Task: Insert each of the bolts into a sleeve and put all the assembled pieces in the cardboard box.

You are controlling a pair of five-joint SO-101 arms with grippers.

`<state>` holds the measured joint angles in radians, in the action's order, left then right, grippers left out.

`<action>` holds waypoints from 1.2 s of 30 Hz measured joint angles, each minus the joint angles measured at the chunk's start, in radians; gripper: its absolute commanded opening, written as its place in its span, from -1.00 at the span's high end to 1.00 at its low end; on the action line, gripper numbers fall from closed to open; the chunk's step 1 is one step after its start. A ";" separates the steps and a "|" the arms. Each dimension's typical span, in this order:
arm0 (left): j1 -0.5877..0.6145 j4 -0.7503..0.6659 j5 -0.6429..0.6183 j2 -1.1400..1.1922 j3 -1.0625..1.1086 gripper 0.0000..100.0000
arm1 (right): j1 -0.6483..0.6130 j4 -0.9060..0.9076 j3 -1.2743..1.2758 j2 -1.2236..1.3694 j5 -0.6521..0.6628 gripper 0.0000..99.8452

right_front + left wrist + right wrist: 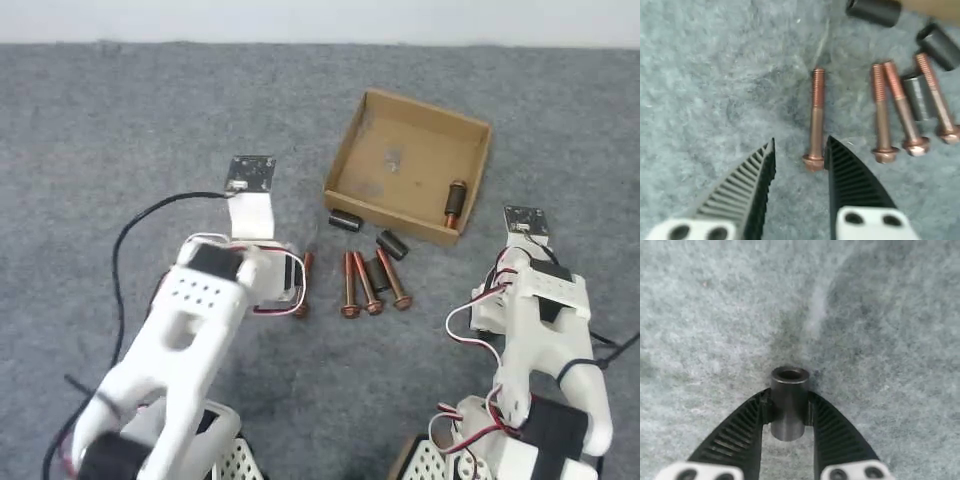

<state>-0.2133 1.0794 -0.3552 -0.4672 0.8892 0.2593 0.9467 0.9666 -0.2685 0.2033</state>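
My left gripper (pixel 801 149) is open just above the carpet, its fingers either side of the head end of a lone copper bolt (pixel 816 115); one finger is next to the bolt's head. That bolt (pixel 305 282) lies beside the left arm (pixel 215 290). Three more bolts (pixel 902 110) lie side by side with a dark sleeve (pixel 917 97) among them, and two other sleeves (pixel 940 44) sit near the cardboard box (pixel 345 165). My right gripper (pixel 788 397) is shut on a dark sleeve (pixel 789 381), bore facing the camera, above bare carpet. One assembled piece (pixel 455 203) lies in the box.
Grey carpet covers the whole table. The right arm (pixel 540 300) stands to the right of the bolts, in front of the box's right corner. A black cable (pixel 130 235) loops left of the left arm. Open carpet lies at the left and far back.
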 measured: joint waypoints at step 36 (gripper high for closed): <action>-0.097 0.028 0.626 0.374 -0.130 0.98 | 0.000 -0.002 0.000 0.000 0.000 0.99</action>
<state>-0.3099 1.1070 0.2708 -0.0928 0.7587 0.2593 0.9452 0.9666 -0.2685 0.2033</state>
